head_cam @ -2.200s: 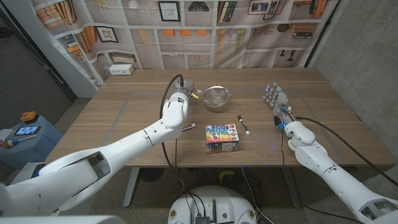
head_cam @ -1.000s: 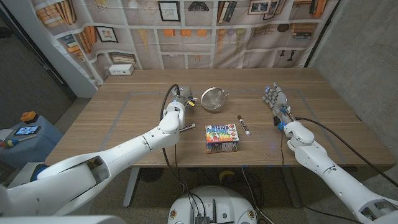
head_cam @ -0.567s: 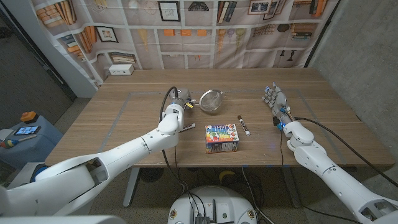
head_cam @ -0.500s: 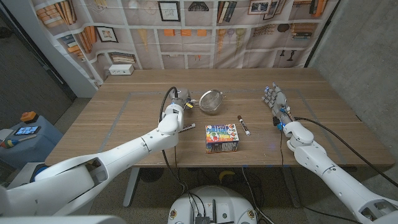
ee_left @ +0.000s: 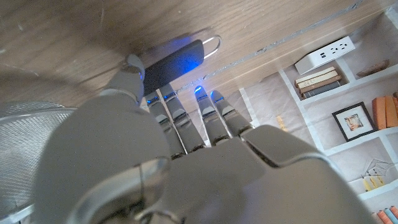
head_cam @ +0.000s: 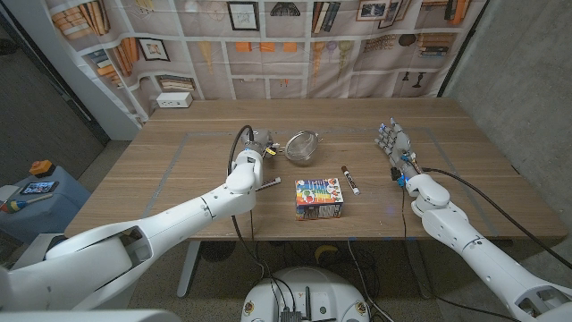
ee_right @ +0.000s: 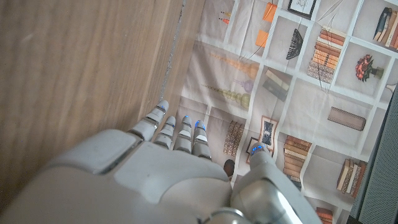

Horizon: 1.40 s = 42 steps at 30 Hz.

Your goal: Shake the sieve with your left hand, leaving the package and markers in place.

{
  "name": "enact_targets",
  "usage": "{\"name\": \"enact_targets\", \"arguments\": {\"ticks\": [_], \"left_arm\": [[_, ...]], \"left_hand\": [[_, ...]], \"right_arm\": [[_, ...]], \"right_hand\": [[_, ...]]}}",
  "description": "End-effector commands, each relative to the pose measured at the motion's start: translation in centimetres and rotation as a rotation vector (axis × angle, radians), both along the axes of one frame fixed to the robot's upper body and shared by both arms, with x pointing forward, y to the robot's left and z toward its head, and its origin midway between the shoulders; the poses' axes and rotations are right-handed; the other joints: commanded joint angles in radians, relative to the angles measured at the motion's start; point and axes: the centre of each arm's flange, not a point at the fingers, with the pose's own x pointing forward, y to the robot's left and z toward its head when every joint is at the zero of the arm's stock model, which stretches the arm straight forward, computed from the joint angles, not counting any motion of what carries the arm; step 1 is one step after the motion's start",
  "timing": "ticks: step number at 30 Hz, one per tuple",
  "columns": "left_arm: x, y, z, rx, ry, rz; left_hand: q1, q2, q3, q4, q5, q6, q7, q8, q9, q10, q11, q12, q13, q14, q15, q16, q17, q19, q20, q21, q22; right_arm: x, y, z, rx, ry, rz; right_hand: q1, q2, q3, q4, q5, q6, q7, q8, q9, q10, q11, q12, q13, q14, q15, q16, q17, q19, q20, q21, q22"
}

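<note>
Left hand grips the sieve by its dark handle, mid-table toward the far edge. Package and marker sit nearer the front edge. Right hand holds nothing, fingers straight.

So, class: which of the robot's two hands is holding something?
The left hand: it grips the sieve by its handle. The right hand holds nothing, fingers apart.

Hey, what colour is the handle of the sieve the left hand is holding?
Black; the sieve handle shows best in the left wrist view.
</note>
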Motion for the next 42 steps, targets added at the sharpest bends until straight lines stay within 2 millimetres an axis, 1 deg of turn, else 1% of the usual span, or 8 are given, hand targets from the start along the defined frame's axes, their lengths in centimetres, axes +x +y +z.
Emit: {"name": "enact_targets", "arguments": {"ticks": [1,5,21,26,29,35,38,42], "left_arm": [[-0.2,0.2,0.1,-0.010,0.029,0.001],[-0.2,0.2,0.1,-0.011,0.042,0.002],[-0.6,0.3,0.5,-0.013,0.088,-0.008],[-0.9,0.5,0.7,-0.012,0.094,-0.019],[-1.2,0.8,0.8,-0.015,0.088,-0.030],[-1.6,1.3,0.9,-0.023,0.084,-0.058],[-1.9,2.0,1.1,-0.040,0.098,-0.092],[-2.2,2.6,1.3,-0.042,0.111,-0.104]], "left_hand": [[-0.007,-0.012,-0.008,-0.002,0.004,-0.041,-0.001,-0.001,-0.004,-0.039,0.001,-0.002,-0.001,-0.015,-0.144,-0.004,0.000,-0.010,0.004,0.000,0.006],[-0.013,-0.019,-0.013,-0.002,0.004,-0.066,-0.001,-0.001,-0.005,-0.065,0.002,-0.002,-0.001,-0.027,-0.142,-0.005,0.000,-0.019,0.008,-0.001,0.006],[-0.055,-0.055,-0.037,0.003,0.010,-0.304,0.018,-0.002,-0.011,-0.336,0.015,-0.006,-0.007,-0.139,-0.111,-0.006,0.002,-0.076,0.031,-0.003,0.006],[-0.074,-0.068,-0.047,0.006,0.009,-0.345,0.024,-0.003,-0.012,-0.375,0.022,-0.003,-0.008,-0.165,-0.105,-0.005,0.001,-0.091,0.029,-0.004,0.005],[-0.098,-0.077,-0.055,0.010,0.010,-0.397,0.029,-0.003,-0.014,-0.414,0.028,0.000,-0.009,-0.209,-0.089,-0.007,0.002,-0.124,0.033,-0.008,0.005],[-0.157,-0.088,-0.075,0.025,0.005,-0.416,0.035,0.004,-0.015,-0.470,0.038,-0.001,-0.009,-0.268,-0.073,-0.008,0.002,-0.186,0.034,-0.014,0.004],[-0.195,-0.085,-0.081,0.028,0.005,-0.460,0.039,-0.001,-0.017,-0.530,0.058,-0.002,-0.011,-0.339,-0.047,-0.012,0.001,-0.227,0.033,-0.012,0.003],[-0.213,-0.084,-0.083,0.029,0.005,-0.480,0.046,-0.003,-0.018,-0.557,0.069,-0.001,-0.012,-0.373,-0.035,-0.012,0.001,-0.254,0.034,-0.013,0.003]], "right_arm": [[-0.1,0.1,-0.1,0.000,0.002,0.001],[-0.1,0.1,-0.1,-0.001,0.002,0.002],[-0.3,0.2,-0.3,0.001,-0.002,0.005],[-0.4,0.3,-0.3,0.003,-0.005,0.004],[-0.6,0.4,-0.4,0.003,-0.006,0.002],[-0.7,0.5,-0.4,-0.001,-0.008,0.001],[-0.8,0.6,-0.3,-0.002,-0.010,0.002],[-0.8,0.8,-0.1,-0.009,-0.013,0.001]], "right_hand": [[0.004,0.010,0.007,0.000,-0.004,0.006,0.002,0.002,0.002,0.002,0.004,0.002,0.002,0.004,-0.003,0.007,0.002,0.008,0.001,0.005,0.003],[0.003,0.010,0.007,0.000,-0.004,0.007,0.001,0.002,0.002,0.002,0.004,0.002,0.002,0.005,-0.002,0.008,0.003,0.008,0.003,0.005,0.003],[0.003,0.010,0.008,-0.001,-0.004,0.006,0.000,0.002,0.002,0.002,0.003,0.002,0.002,0.005,-0.002,0.008,0.002,0.009,0.006,0.005,0.003],[0.003,0.010,0.008,-0.001,-0.004,0.007,0.000,0.002,0.002,0.002,0.002,0.002,0.002,0.006,-0.002,0.008,0.002,0.009,0.006,0.005,0.003],[0.003,0.010,0.008,-0.001,-0.004,0.006,0.000,0.002,0.002,0.002,0.002,0.002,0.002,0.005,-0.001,0.008,0.002,0.009,0.006,0.005,0.003],[0.001,0.009,0.008,-0.001,-0.005,0.007,0.000,0.002,0.002,0.002,0.003,0.002,0.002,0.005,-0.001,0.008,0.002,0.009,0.007,0.004,0.003],[0.001,0.009,0.008,-0.001,-0.005,0.007,-0.001,0.002,0.002,0.002,0.003,0.002,0.002,0.005,-0.001,0.008,0.002,0.009,0.007,0.004,0.003],[0.001,0.009,0.008,-0.001,-0.005,0.007,-0.001,0.002,0.002,0.002,0.002,0.002,0.002,0.004,-0.001,0.008,0.002,0.009,0.007,0.004,0.003]]}}
